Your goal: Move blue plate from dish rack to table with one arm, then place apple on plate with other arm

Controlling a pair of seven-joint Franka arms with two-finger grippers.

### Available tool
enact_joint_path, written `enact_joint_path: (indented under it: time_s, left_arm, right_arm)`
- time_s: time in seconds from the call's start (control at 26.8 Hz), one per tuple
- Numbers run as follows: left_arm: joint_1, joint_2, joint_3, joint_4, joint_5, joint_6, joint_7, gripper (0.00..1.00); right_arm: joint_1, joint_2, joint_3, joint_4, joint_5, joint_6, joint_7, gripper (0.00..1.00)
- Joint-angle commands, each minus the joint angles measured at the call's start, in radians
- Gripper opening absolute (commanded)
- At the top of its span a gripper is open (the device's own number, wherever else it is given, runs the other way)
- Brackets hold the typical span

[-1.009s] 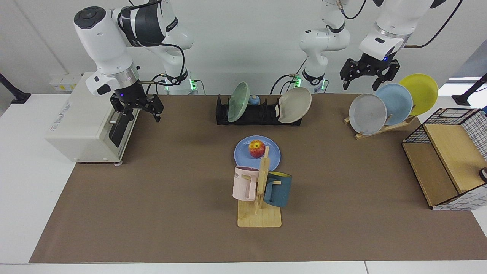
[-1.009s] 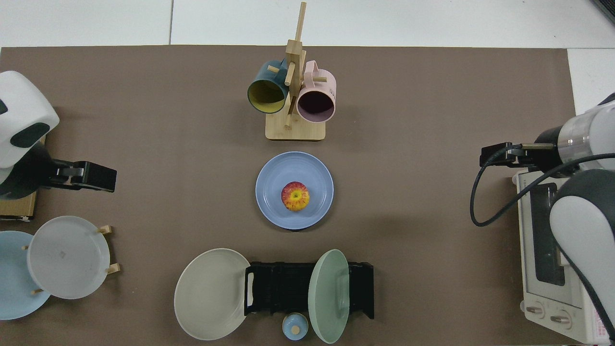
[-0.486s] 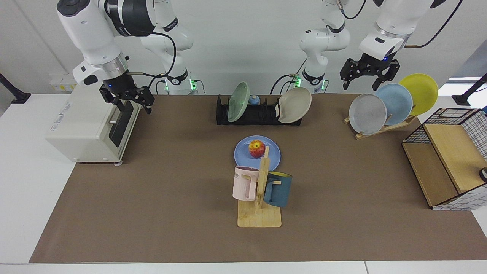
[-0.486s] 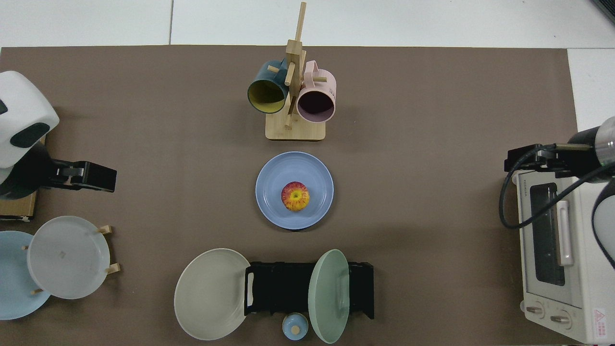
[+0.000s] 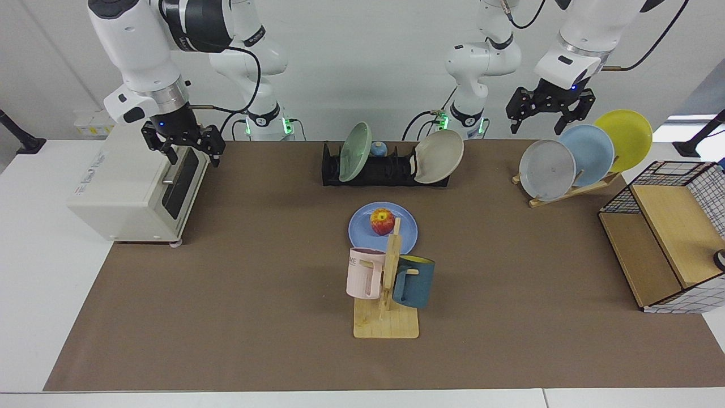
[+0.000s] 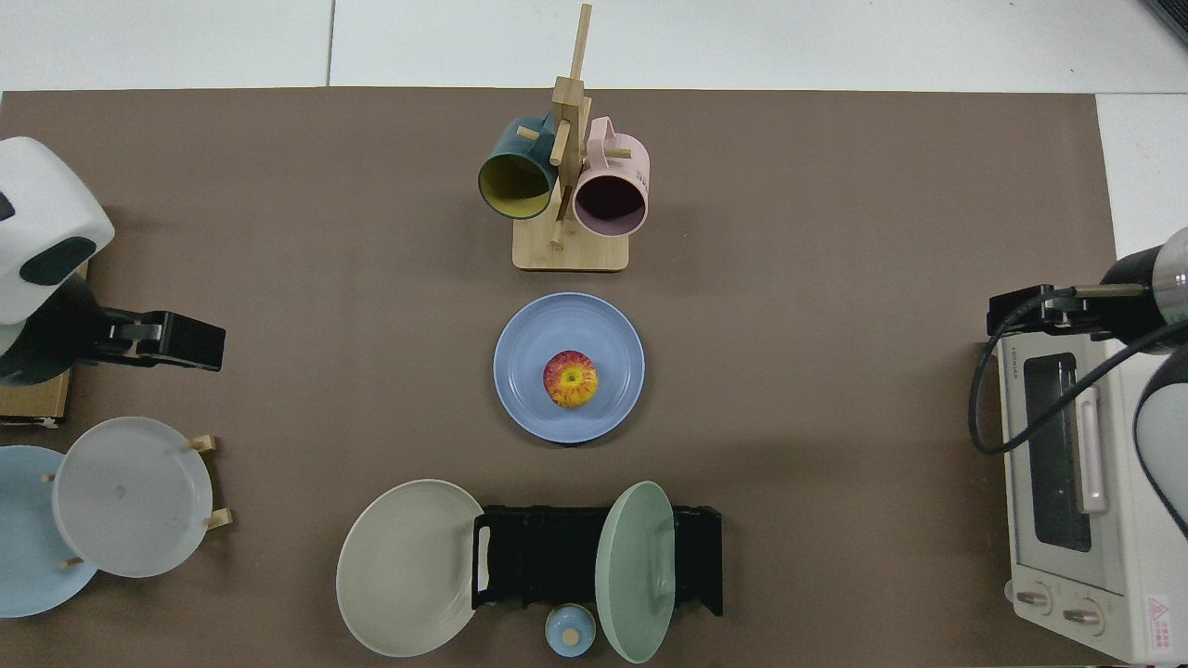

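Both task steps look done: the blue plate (image 5: 383, 228) lies flat on the table (image 5: 238, 272), just in front of the black dish rack (image 5: 385, 167), and the apple (image 5: 382, 221) sits near the plate's middle, upright, stem end up in the top view. The rack holds a green plate (image 5: 354, 152) and a beige plate (image 5: 439, 157).

The right gripper (image 5: 182, 143) hangs above the toaster oven (image 5: 133, 184), fingers spread, empty, well apart from the apple. The left gripper (image 5: 549, 107) hovers over the wooden plate rack (image 5: 572, 190) with its grey, sky-blue and yellow plates; it is also spread and empty, waiting.

Judged stage: the end, arms parked clear. Nothing more seems needed; any further move only has to stay clear of the mug stand (image 5: 388, 294) just beside the plate.
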Motion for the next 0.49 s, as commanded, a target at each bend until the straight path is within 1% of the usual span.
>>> enact_joint_path:
  time_s: [0.0,0.3,0.45]
  left_arm:
    - [0.004,-0.022,0.001,-0.022,-0.002,-0.002,-0.008,1.0]
    - [0.004,-0.022,0.001,-0.022,-0.002,-0.002,-0.008,1.0]
    - [0.004,-0.022,0.001,-0.022,-0.002,-0.003,-0.008,1.0]
  right_arm:
    - [-0.015,-0.01,0.004,0.005,-0.005,-0.006,-0.034,1.0]
    - [-0.014,-0.01,0.004,0.005,-0.006,-0.007,-0.039,1.0]
    - [-0.009,-0.01,0.006,0.005,-0.006,-0.006,-0.08,1.0]
